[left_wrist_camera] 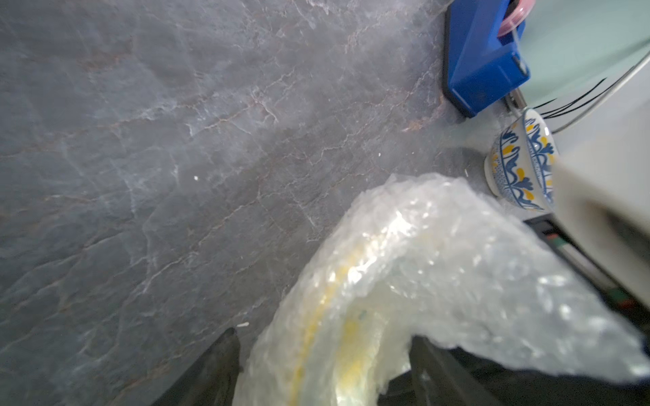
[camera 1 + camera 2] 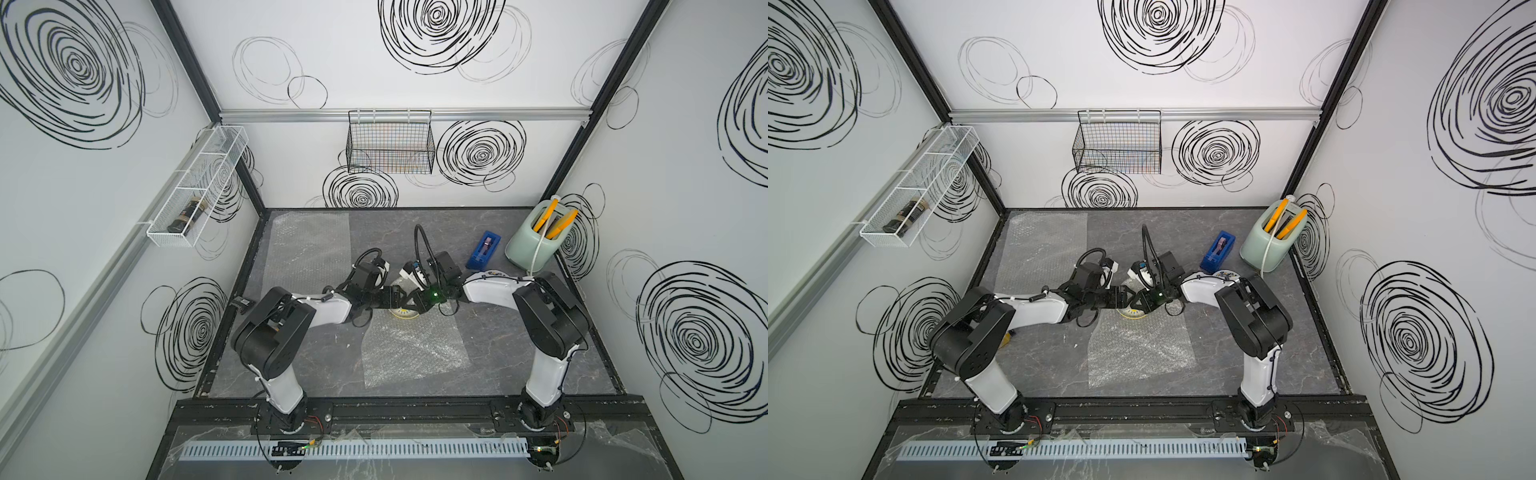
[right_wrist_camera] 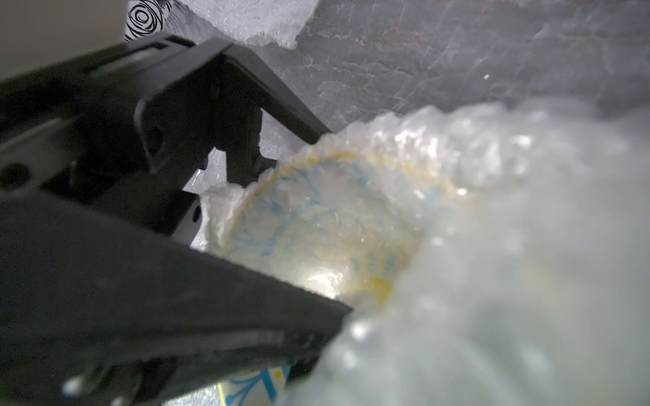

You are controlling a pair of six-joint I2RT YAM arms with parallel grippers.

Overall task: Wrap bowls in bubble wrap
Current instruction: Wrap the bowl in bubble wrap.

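Left tool (image 1: 323, 337): we see its jaws spread wide on either side of the film-covered cream bowl (image 2: 402, 317); we cannot tell whether they press it.
Right tool (image 2: 413, 304): clenched on the lifted edge of the near bubble wrap (image 2: 411, 349), close beside the left tool at frame centre in both top views.
Cream bowl: centre of the frame, under both tools, at the far end of the near bubble wrap, with film draped over it.
Near bubble wrap: below centre, mostly flat on the desk (image 2: 519, 353).
Second bubble wrap (image 2: 307, 245): flat, upper left of the desk.
Blue-patterned bowl (image 1: 520, 165): right of centre in the top views, behind the right forearm, near a blue tape dispenser (image 2: 484, 249).
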